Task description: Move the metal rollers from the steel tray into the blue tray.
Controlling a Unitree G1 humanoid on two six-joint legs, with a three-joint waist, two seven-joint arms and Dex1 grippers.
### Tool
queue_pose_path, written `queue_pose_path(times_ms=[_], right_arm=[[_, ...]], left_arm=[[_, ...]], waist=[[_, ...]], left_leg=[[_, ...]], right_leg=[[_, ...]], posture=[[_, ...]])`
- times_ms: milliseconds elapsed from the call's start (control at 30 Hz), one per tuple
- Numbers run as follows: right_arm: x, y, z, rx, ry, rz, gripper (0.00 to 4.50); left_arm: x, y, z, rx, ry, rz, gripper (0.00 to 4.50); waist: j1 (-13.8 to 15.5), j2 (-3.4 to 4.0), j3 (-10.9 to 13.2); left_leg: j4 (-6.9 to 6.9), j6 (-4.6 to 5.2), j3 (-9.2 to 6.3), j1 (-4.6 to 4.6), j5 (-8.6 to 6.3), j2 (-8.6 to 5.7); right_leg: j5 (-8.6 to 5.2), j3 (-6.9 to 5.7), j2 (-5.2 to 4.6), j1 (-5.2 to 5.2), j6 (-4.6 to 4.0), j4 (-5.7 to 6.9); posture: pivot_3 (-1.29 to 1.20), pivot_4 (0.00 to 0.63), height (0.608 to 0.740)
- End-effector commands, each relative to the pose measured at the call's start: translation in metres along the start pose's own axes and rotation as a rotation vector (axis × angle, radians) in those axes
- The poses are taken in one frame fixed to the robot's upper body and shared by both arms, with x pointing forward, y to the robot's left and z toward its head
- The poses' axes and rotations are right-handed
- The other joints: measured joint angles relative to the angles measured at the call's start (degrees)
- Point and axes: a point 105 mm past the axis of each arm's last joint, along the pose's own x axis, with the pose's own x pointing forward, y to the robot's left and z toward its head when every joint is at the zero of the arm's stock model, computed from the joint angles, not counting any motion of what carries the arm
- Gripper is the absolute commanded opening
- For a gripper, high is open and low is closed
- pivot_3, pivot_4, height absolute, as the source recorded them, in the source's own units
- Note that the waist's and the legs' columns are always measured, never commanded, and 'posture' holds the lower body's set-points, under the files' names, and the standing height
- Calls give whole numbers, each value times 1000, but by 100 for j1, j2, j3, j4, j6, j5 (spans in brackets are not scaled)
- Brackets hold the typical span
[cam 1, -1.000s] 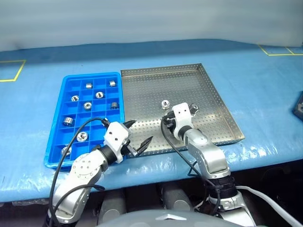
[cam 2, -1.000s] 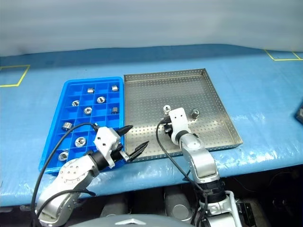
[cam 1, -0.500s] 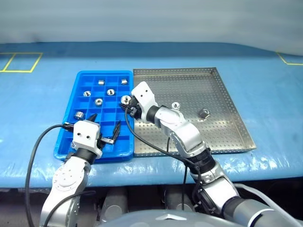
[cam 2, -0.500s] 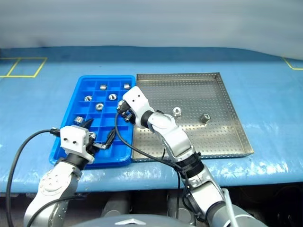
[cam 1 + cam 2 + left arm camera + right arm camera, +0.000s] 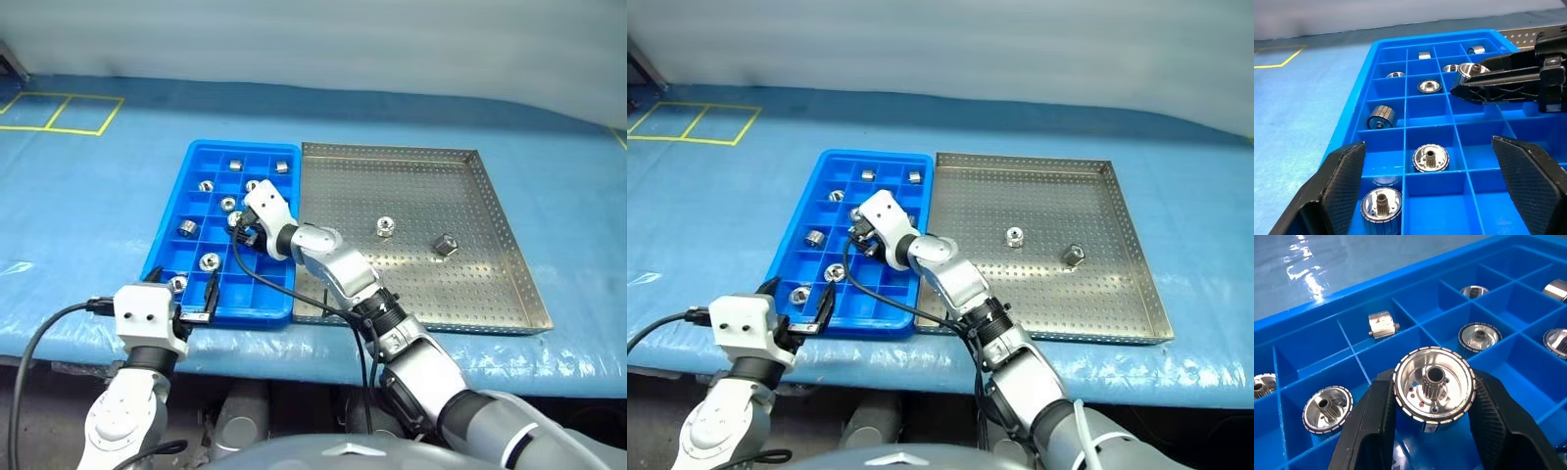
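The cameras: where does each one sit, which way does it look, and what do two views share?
Left and right eye views: on the head, looking down over both arms at the blue tray and steel tray.
Left wrist view: along the open left claw over the blue tray.
Right wrist view: along the right claw, shut on a metal roller.
Shared: left wrist view also shows the right claw and roller.

The metal rollers [image 5: 1433, 391] are gleaming as polished, ridged steel. The blue tray [image 5: 1400, 63] is showing glossy smooth plastic, the steel tray [image 5: 470, 196] looking perforated, matt metal.
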Motion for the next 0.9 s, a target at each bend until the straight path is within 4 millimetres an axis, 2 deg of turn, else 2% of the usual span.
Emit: queue_pose_path(times_ms=[33, 200, 300, 467, 567, 733, 900], right_arm=[[1, -4, 14, -20, -47, -9, 2053], [-5, -10, 11, -2, -46, -32, 3716], [-14, -17, 18, 26, -86, -70, 4471], [-36, -36, 34, 59, -169, -181, 4471], [-59, -64, 39, 59, -212, -344, 4471], [-88, -89, 32, 76, -213, -497, 4471], [-110, -101, 20, 92, -188, -595, 4471]], left_arm=[[-2, -3, 16, 3, -72, 1, 4500], [1, -6, 15, -4, -70, -25, 4500], [7, -10, 15, -5, -74, -65, 4500], [17, -18, 16, -8, -83, -131, 4500], [27, -27, 17, -11, -90, -195, 4500], [36, -35, 19, -9, -97, -260, 4500], [43, -41, 20, -4, -103, -310, 4500]], waist=[[26, 0, 0], [37, 2, 1], [43, 6, 4], [-41, 9, 5], [-113, 10, 6], [-353, 10, 5], [-610, 11, 5]], left_leg=[[0, 0, 1, 1, 0, 0], [0, 0, 1, 1, 0, 0], [-1, 0, 1, -2, 0, 0], [0, -1, 3, -6, 0, -1], [-2, -1, 3, -6, 0, 0], [-1, -1, 7, -6, 0, -1], [-2, 0, 6, -5, 0, 0]], right_leg=[[0, 0, 0, 0, 0, 0], [0, 0, 0, -1, 0, 0], [-1, -1, -1, -1, -1, -3], [0, -1, -2, -4, 0, -5], [0, -2, -1, -4, 0, -5], [2, 2, -3, -1, 2, -5], [3, 4, -1, -3, 4, 0]], posture=[[386, 150, 740], [350, 150, 740], [306, 150, 740], [222, 150, 740], [161, 150, 740], [88, 150, 740], [47, 150, 740]])
